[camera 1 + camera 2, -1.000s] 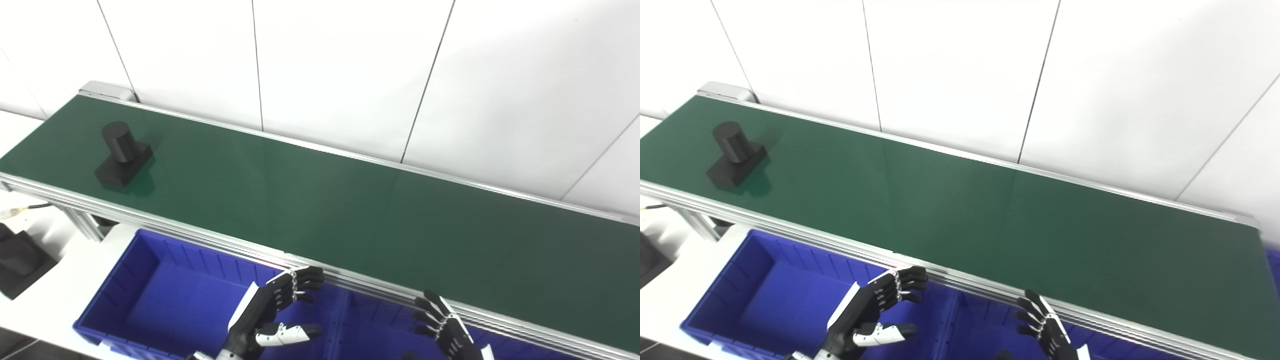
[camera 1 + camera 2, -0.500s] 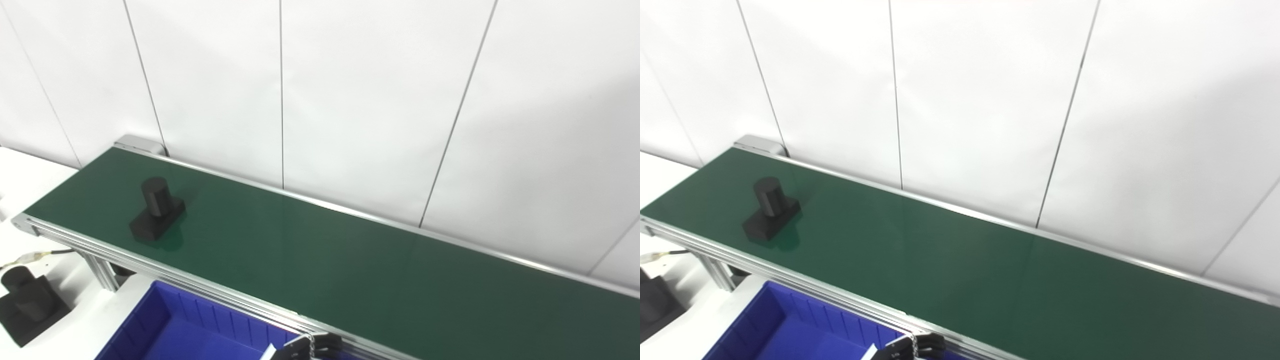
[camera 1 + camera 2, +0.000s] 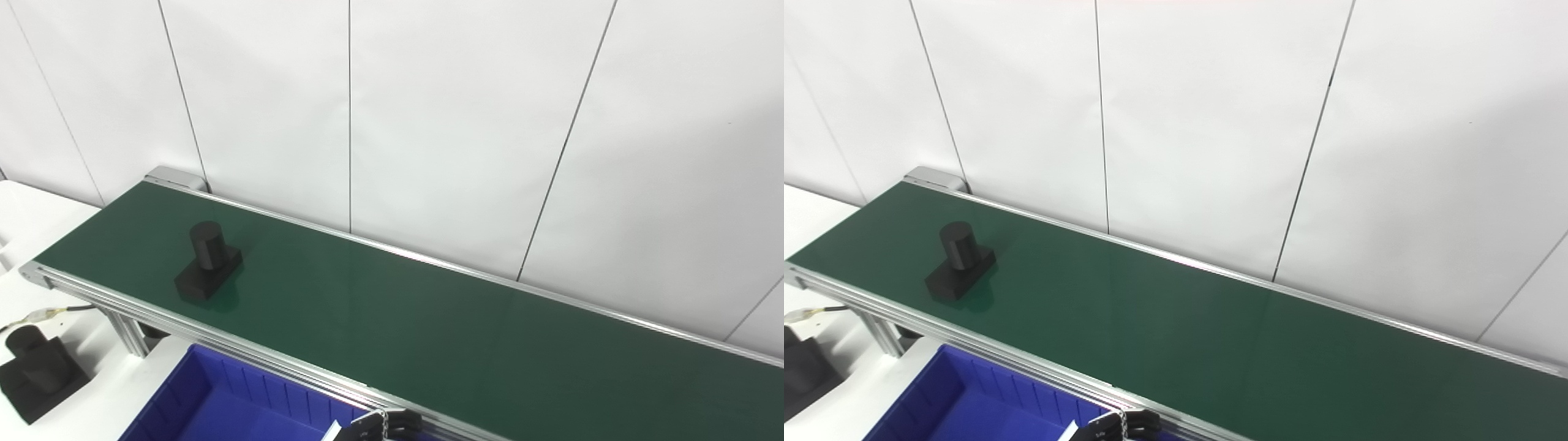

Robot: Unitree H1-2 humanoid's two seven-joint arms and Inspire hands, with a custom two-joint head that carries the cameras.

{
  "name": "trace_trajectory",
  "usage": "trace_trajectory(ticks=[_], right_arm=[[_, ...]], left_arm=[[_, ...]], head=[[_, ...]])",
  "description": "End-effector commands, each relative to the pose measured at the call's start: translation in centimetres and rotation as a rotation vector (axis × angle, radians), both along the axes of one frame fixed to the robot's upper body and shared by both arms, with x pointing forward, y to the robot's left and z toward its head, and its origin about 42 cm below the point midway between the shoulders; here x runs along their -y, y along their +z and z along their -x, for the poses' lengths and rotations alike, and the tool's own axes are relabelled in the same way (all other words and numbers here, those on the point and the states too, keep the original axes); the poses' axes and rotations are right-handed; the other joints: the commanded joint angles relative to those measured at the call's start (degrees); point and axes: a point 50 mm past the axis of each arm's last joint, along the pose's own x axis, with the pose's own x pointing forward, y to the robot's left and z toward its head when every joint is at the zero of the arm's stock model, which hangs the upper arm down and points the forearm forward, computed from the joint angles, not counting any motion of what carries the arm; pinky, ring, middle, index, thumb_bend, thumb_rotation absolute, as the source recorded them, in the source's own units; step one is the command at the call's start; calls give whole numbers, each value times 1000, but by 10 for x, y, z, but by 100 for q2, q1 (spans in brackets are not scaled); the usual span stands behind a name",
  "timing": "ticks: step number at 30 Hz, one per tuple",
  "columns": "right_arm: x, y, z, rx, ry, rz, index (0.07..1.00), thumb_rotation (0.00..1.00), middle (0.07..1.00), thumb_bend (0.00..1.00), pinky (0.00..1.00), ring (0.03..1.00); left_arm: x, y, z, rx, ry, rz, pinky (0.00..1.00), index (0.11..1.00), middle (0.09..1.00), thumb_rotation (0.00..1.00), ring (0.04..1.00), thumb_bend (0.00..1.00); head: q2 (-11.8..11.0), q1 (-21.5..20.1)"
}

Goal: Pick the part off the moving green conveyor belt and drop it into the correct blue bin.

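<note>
Part first: the black block with an upright cylinder on its flat base (image 3: pixel 207 262) rides the green conveyor belt (image 3: pixel 429 324) at about nine o'clock, untouched. You're at the waiting step. Your left hand (image 3: pixel 380 425) shows only dark fingertips at six o'clock, above the blue plastic bin (image 3: pixel 245 410); I cannot tell its pose. Your right hand is out of sight. Next, I'd judge, time a reach to meet the part.
</note>
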Motion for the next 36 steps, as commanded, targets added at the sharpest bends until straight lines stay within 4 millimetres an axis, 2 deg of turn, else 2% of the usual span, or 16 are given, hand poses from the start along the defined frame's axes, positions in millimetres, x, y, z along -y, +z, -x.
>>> trace_trajectory(ticks=[1,8,12,18,24,36], right_arm=[[0,10,-5,84,-8,-29,863,346,807,548,652,757],[3,18,-4,116,-15,-16,866,365,807,518,621,741],[5,30,-2,158,-10,5,863,365,804,495,607,728],[7,53,1,232,-3,36,845,417,784,478,606,720],[9,77,-1,307,10,33,776,502,759,479,595,718],[8,127,-12,435,15,29,814,470,772,436,572,712]], left_arm=[[2,11,-7,80,-1,4,626,721,734,327,706,958],[3,12,-8,84,-1,-3,614,718,731,333,701,962],[3,11,-7,80,0,3,618,717,731,327,702,964],[2,11,-7,81,-1,-2,609,717,730,337,697,971],[2,10,-7,78,2,4,610,717,728,330,696,978],[2,9,-10,76,-1,-4,609,725,732,353,701,984]], head=[[-16,2],[-9,37],[7,34],[13,40],[23,39],[12,-20]])
